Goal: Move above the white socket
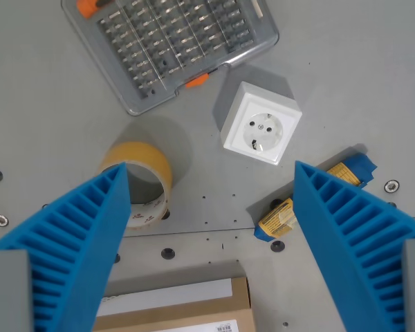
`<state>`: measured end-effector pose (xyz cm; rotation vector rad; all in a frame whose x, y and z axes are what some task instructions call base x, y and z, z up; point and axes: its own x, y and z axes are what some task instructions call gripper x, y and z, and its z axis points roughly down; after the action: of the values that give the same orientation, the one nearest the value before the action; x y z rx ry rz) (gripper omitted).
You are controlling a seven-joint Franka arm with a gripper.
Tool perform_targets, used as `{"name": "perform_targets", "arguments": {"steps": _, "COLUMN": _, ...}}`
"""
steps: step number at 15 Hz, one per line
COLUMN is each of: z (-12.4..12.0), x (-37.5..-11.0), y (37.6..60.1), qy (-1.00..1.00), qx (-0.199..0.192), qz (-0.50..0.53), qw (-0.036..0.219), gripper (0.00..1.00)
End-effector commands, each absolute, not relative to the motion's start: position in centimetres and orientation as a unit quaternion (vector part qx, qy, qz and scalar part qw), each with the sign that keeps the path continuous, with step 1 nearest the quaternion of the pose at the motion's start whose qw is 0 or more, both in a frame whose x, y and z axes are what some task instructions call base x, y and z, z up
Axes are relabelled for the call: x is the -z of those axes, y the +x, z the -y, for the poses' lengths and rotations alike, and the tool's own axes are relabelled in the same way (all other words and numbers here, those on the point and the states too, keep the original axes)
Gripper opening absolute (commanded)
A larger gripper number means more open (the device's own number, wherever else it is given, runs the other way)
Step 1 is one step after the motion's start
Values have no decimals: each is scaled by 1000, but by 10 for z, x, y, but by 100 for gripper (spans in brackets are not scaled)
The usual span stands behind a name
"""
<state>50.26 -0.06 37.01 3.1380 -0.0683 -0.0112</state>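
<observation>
The claw [211, 173] stood wide open, its two blue ribbed fingers [90, 242] empty and apart. The white socket [261, 123] sat on the grey bench [353, 76] above centre, beyond the fingertips and slightly to the wrist view's right; no marking legible on its face. A bit case [169, 45] was cut off at the top edge. A tape roll [142, 173] was partly hidden by the left finger. The yellow label on a blue-ended item [283, 218] was unreadable. A cardboard box [187, 311] carried a small printed label, cropped at the bottom.

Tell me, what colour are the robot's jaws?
Bright blue, ribbed; the gripper shows best in the wrist view.
</observation>
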Motion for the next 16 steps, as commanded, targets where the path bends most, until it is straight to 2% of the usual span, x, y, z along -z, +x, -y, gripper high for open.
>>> {"name": "perform_targets", "arguments": {"steps": 1, "z": 1, "x": -372, "y": 502, "qy": 1000, "qx": 2, "qz": 22, "qw": 1, "gripper": 100}}
{"name": "perform_targets", "arguments": {"steps": 10, "z": 2, "x": -367, "y": 501, "qy": 999, "qx": 1, "qz": 38, "qw": 2, "gripper": 100}}
{"name": "perform_targets", "arguments": {"steps": 16, "z": 5, "x": -354, "y": 497, "qy": 998, "qx": -15, "qz": 62, "qw": 2, "gripper": 100}}
